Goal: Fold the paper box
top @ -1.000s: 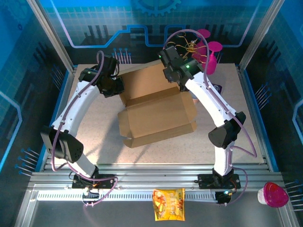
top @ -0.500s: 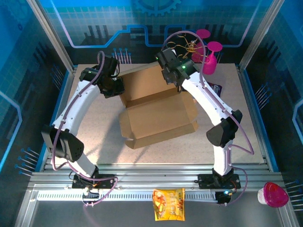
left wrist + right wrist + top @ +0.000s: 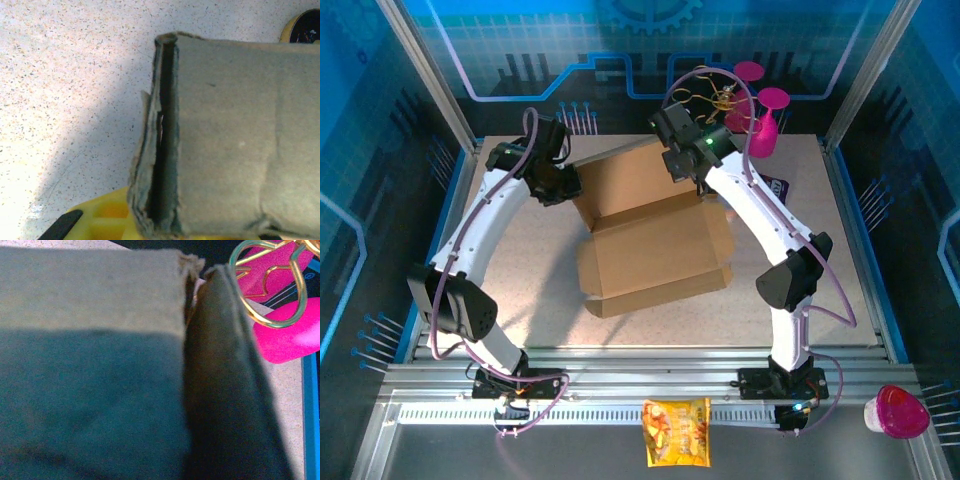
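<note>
The paper box [image 3: 655,255] is brown cardboard in the middle of the table, its tray lying flat and its lid panel raised at the back. My left gripper [image 3: 563,185] is at the lid's back left corner. In the left wrist view a folded cardboard edge [image 3: 167,150] runs down over a yellow finger [image 3: 100,222] and hides the jaws. My right gripper [image 3: 688,170] is at the lid's back right corner. In the right wrist view the box's panel and side flap [image 3: 90,340] cover the jaws, which are shut on the cardboard.
Pink goblets [image 3: 770,120] and a gold wire stand [image 3: 715,100] are at the back right, close behind the right gripper. A dark object [image 3: 780,187] lies by the right arm. A snack bag [image 3: 676,432] and a pink-lidded cup [image 3: 898,410] rest on the front rail.
My right gripper moved slightly down at the lid's corner and closed. The box tray turned a little and sits squarer. The left arm has hardly moved.
</note>
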You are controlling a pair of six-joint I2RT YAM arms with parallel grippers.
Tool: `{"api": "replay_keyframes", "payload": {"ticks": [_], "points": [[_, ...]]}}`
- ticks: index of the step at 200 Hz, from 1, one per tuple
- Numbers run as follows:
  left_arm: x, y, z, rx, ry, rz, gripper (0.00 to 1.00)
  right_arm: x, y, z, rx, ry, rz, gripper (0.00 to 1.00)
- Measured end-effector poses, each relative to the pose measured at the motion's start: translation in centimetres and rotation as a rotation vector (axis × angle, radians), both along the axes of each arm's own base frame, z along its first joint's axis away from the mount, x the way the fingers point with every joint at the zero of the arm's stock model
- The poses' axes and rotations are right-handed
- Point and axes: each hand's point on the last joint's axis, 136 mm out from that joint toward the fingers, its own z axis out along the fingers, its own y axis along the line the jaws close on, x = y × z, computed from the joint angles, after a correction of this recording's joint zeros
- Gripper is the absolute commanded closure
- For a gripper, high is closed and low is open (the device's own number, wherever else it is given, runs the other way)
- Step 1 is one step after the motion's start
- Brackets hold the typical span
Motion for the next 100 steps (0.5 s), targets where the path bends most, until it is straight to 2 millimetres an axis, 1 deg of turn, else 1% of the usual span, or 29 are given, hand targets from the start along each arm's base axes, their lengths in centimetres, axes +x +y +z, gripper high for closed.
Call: {"api": "replay_keyframes", "payload": {"ticks": [11, 18, 45, 65, 82, 100], "points": [[0.1, 0.0, -0.3, 0.000, 0.001, 0.001, 0.80, -0.1, 0.1, -0.1, 0.004, 0.010, 0.006, 1.00], [0.1, 0.0, -0.6, 0.001, 0.005, 0.001, 0.77, -0.2, 0.1, -0.1, 0.007, 0.014, 0.009, 1.00], [0.0, 0.0, -1.8, 0.002, 0.020, -0.001, 0.58, -0.5, 0.3, -0.2, 0.021, 0.027, 0.018, 1.00], [-0.1, -0.1, -3.3, -0.006, 0.029, -0.001, 0.49, -0.5, 0.5, -0.4, 0.028, 0.035, 0.019, 1.00], [-0.6, -0.1, -4.7, -0.011, 0.044, -0.002, 0.47, -0.5, 0.5, -0.7, 0.032, 0.046, 0.017, 1.00], [-1.1, -0.2, -5.4, -0.018, 0.038, -0.006, 0.46, -0.4, 0.5, -1.1, 0.034, 0.059, 0.017, 1.00]]}}
